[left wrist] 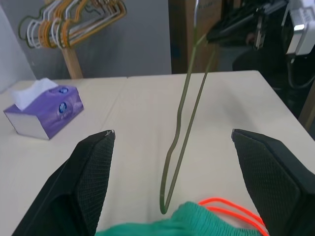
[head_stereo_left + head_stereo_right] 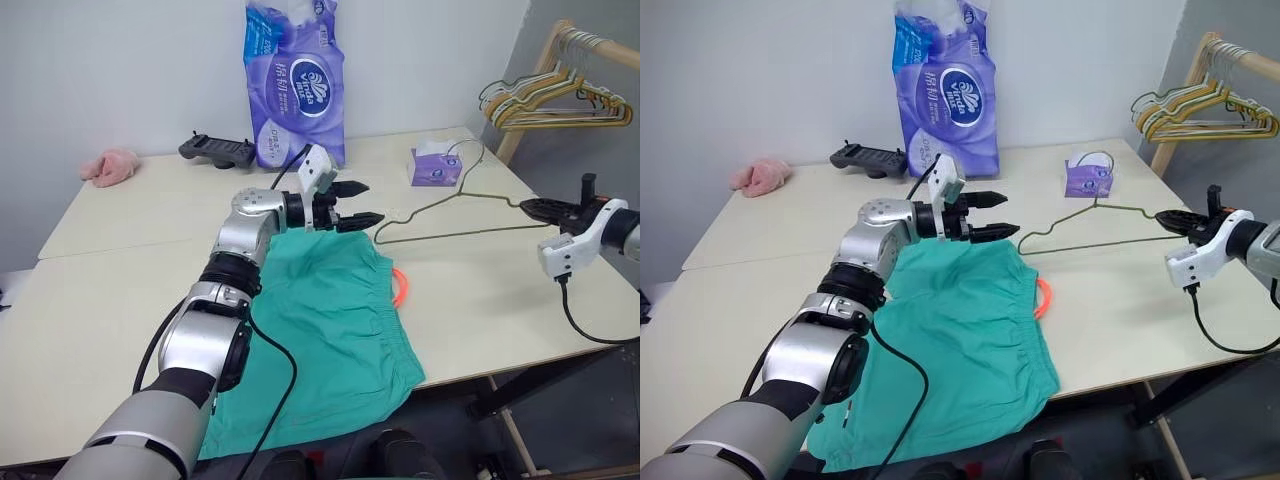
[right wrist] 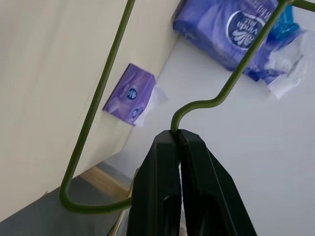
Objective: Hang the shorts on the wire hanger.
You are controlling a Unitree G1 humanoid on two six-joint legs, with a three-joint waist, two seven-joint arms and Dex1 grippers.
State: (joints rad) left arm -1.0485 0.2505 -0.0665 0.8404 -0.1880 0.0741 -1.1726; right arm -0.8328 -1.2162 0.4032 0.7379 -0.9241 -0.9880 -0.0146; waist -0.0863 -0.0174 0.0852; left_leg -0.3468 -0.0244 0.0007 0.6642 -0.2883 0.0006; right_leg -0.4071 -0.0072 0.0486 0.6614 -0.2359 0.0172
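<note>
The shorts [image 2: 330, 330] lie flat on the pale table [image 2: 120, 290], their lower part draped over the table's near edge, the gathered waistband along the right side. A loop of the orange drawstring [image 2: 401, 288] pokes out to the right, partway along the waistband. Just beyond the waistband the wire hanger [image 2: 450, 215] is held upright above the table, its far corner almost over the shorts' edge and its hook curling near the tissue box [image 2: 436, 165].

My right gripper [image 2: 535, 207] is clenched on the hanger's wire at the right corner; my right wrist view shows this plainly, the two black fingers [image 3: 167, 196] pressed together with the wire pinched at their tips, something the head views leave too small to judge. My left gripper [image 2: 352, 205] hovers spread wide and empty just above the waistband, pointing toward the hanger. From my left wrist view I see the hanger's near corner sitting between my spread fingers [image 1: 88, 167], with the green waistband and drawstring just below it, touching neither finger.

The head views take in more: a purple pack of paper rolls [image 2: 295, 80] against the wall, a black controller [image 2: 217, 150] beside it, a pink cloth [image 2: 110, 166] at the far left, and a bunch of hangers [image 2: 555, 100] on a wooden rail at the right.
</note>
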